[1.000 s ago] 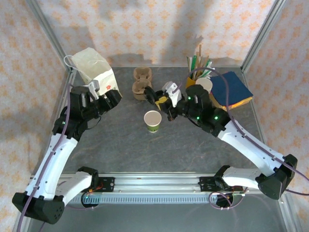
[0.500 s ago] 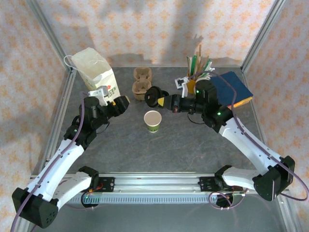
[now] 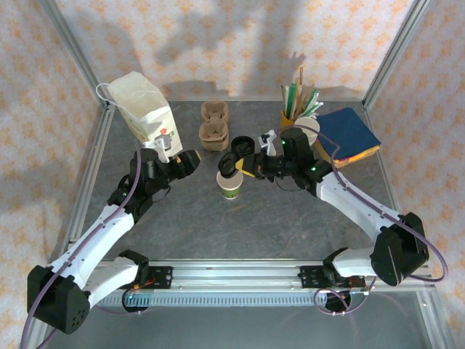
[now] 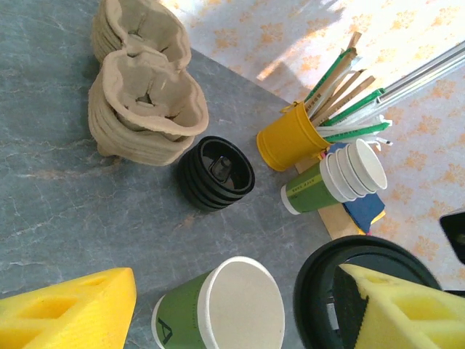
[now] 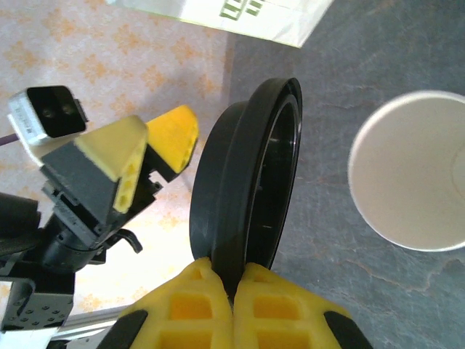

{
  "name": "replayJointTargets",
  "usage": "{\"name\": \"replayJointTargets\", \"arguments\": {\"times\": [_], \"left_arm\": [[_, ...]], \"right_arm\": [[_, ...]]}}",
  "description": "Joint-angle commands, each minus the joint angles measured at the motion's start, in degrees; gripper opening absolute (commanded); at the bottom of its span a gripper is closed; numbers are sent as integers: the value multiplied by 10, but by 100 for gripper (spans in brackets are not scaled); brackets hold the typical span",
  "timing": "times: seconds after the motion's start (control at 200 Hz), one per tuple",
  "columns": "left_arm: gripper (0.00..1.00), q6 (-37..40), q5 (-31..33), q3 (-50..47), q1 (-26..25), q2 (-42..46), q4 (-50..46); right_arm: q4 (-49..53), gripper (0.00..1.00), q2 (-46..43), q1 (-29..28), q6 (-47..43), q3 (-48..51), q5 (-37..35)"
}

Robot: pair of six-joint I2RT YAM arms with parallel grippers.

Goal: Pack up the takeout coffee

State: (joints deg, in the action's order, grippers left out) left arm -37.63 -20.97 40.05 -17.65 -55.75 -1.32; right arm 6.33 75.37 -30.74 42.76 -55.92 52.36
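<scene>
Cup (image 3: 229, 182): unlidded | lid (image 5: 247, 196): pinched edge-on in right tool (image 5: 234, 280), cup's 12 o'clock, seemingly clear of the rim | left tool (image 3: 190, 161): spread, empty, cup's 9 o'clock | outstanding: lidding, packing.

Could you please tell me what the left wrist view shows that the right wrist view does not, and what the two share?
The left wrist view adds the stacked cardboard cup trays, the stack of spare lids, the yellow cup of sticks and straws, and the lidless cups standing upright in a stack. The right wrist view adds an edge of the white paper bag and the right gripper shut on the black lid. Shared: the open paper cup, that black lid, and the open left gripper.
</scene>
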Motion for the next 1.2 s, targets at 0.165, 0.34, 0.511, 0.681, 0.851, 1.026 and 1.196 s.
{"name": "replayJointTargets", "arguments": {"times": [0.165,0.34,0.511,0.681,0.851,1.026,1.196], "left_arm": [[73,-10,-13,-20,-3,7,43],[73,-13,-15,-21,-3,4,44],[73,-12,-15,-22,-3,5,42],[73,-10,-13,-23,-3,7,38],[73,-13,-11,-23,-3,8,37],[74,-14,-14,-20,-3,12,37],[74,-13,-13,-20,-3,13,33]], "right_arm": [[-46,0,4,5,34,52,-6],[-76,0,10,8,51,76,-7],[-94,0,16,15,61,90,-10],[-111,0,24,16,70,98,-11],[-130,1,33,16,79,104,-5],[-135,5,42,16,78,105,-9],[-126,12,47,16,71,105,-13]]}}
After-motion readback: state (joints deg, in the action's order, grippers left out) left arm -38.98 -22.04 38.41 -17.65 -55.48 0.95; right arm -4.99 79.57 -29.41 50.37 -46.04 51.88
